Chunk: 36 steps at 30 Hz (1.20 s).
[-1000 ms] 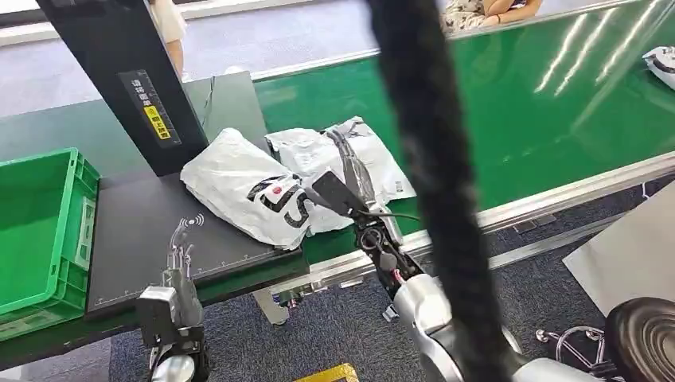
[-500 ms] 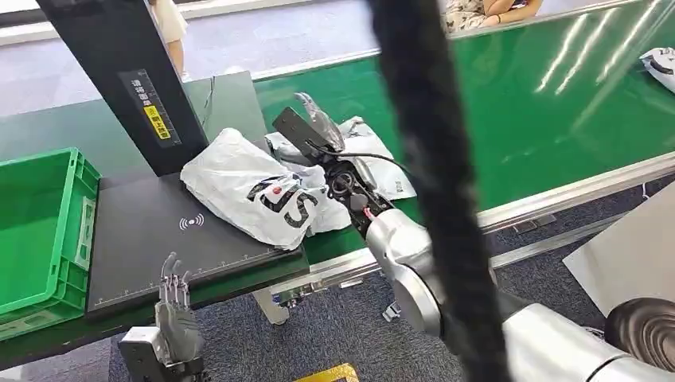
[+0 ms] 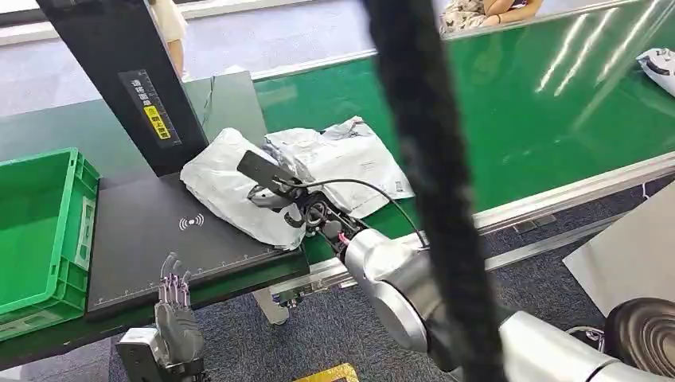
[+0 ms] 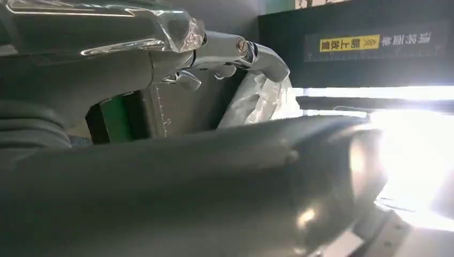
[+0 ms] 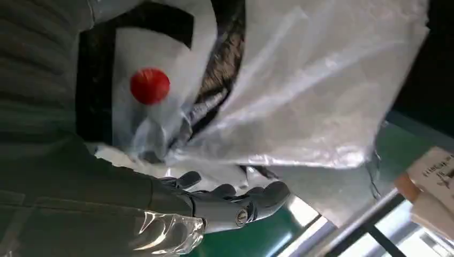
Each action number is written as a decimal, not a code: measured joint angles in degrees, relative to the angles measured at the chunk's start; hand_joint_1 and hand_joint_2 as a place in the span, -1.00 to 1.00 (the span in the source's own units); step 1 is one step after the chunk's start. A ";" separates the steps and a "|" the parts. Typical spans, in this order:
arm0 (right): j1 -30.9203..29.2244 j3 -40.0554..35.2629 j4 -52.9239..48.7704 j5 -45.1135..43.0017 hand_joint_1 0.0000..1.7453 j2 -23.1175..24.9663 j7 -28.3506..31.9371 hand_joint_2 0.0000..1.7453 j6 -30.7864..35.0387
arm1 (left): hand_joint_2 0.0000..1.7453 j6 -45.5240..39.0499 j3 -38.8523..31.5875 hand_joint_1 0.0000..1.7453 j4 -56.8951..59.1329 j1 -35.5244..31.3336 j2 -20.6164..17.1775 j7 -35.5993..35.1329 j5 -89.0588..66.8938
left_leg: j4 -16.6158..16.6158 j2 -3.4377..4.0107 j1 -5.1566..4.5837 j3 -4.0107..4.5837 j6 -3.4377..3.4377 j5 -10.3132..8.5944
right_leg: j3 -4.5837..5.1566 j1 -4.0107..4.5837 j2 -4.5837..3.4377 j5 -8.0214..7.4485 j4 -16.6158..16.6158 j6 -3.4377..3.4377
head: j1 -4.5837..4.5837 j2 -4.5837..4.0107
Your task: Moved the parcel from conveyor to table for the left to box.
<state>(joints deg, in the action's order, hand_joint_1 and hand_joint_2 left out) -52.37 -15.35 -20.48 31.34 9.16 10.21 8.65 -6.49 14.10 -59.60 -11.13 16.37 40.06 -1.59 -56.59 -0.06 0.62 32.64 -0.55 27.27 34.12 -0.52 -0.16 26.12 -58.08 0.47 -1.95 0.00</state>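
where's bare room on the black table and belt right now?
Free: the black table between the green crate and the printed parcel, around the wireless mark. Also the belt right of the grey parcel. Crowded: the table's right corner, where the right hand lies on the printed parcel.

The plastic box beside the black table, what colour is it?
Green plastic box; the head view shows it best.

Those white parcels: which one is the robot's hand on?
The white parcel with black lettering, lying on the black table; the right hand rests on it.
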 measured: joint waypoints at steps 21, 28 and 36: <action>4.35 -1.42 2.25 -0.35 -1.00 -0.13 0.70 -1.00 2.54 | -1.00 -1.38 -0.90 -1.00 -1.33 0.96 -0.02 0.02 1.16 | 0.00 0.00 0.00 -0.01 0.00 0.00 | 0.00 0.00 -0.02 0.00 0.00 0.00 | 0.00 0.00; 4.35 -1.24 2.29 -1.01 1.00 -0.37 2.23 -1.00 3.74 | -1.00 -1.35 -1.07 -1.00 -2.34 1.75 -0.02 0.00 1.31 | 0.00 0.00 -0.01 -0.01 0.00 0.01 | -0.01 -0.01 -0.01 0.00 0.01 0.00 | -0.02 0.00; 4.11 0.00 2.29 -1.79 1.00 -1.27 4.66 -1.00 3.78 | -1.00 -0.74 -1.44 -1.00 -4.55 3.52 -0.07 0.00 1.88 | 0.00 0.00 0.00 -0.01 0.00 0.01 | -0.01 0.00 -0.01 0.00 0.01 0.00 | 0.00 0.00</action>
<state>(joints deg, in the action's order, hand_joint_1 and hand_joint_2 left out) -48.27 -15.34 -18.18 29.55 7.89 14.86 12.44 -7.23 12.65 -64.15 -7.61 16.31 40.06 0.28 -56.59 -0.06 0.62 32.63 -0.55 27.28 34.12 -0.52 -0.17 26.12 -58.08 0.47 -1.95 0.00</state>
